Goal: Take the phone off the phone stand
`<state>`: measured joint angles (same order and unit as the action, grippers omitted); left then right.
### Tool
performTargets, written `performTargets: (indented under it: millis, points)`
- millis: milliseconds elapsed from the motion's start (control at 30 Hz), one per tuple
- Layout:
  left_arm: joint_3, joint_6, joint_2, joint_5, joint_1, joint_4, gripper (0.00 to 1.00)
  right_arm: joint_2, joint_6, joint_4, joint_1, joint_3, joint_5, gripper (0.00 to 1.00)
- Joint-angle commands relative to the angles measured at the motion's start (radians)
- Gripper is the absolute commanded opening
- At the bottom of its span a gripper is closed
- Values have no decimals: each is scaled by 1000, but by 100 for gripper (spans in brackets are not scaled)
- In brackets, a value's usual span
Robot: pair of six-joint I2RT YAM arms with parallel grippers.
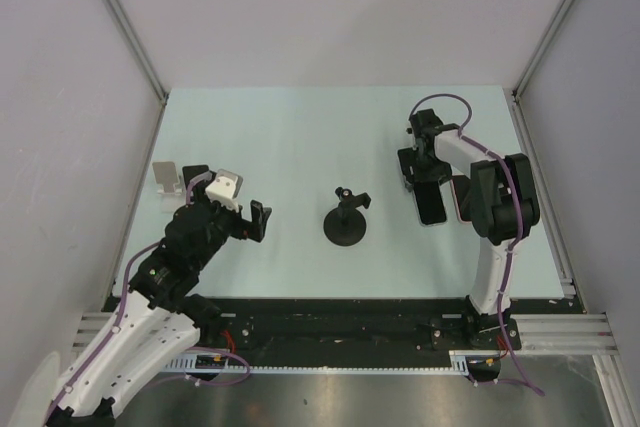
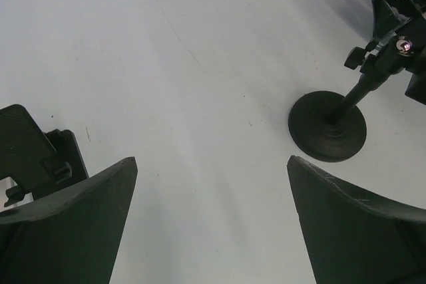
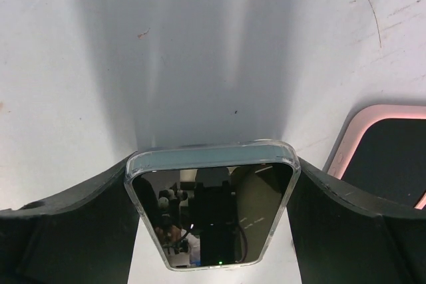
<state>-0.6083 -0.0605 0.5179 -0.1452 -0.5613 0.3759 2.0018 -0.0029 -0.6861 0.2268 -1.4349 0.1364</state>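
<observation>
The black phone stand (image 1: 346,219) has a round base and stands empty mid-table; it also shows in the left wrist view (image 2: 329,126). My right gripper (image 1: 424,187) is shut on a phone in a clear case (image 3: 213,211), screen up, held by its two long sides just above the table. In the top view the phone (image 1: 432,205) is right of the stand. My left gripper (image 2: 213,217) is open and empty, high over the table to the left of the stand, as the top view (image 1: 255,222) also shows.
A second phone in a pink case (image 3: 386,164) lies just right of the held phone, partly under the right arm (image 1: 458,197). A small grey-white holder (image 1: 165,175) and a black clip-like part (image 2: 30,151) sit at the far left.
</observation>
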Motion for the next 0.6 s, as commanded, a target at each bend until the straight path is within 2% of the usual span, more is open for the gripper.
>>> performTargets:
  millis: [0,100,133,233,333,433,567]
  points:
    - [4,10,-12,32,14,-35,100,37,-23,57,-4,-30,29,39]
    - [4,10,-16,35,15,-35,100,40,-19,57,-6,-30,28,59]
    - [4,10,-15,36,15,-34,100,40,-14,56,-6,-30,26,68]
    - [5,10,-16,38,17,-34,100,35,-6,43,-3,-29,17,80]
    - [5,10,-18,41,17,-35,100,23,-2,39,3,-24,16,89]
    - [4,10,-21,42,18,-35,100,17,-2,42,8,-18,9,93]
    - [7,10,-24,42,18,-35,100,9,18,48,9,-9,2,93]
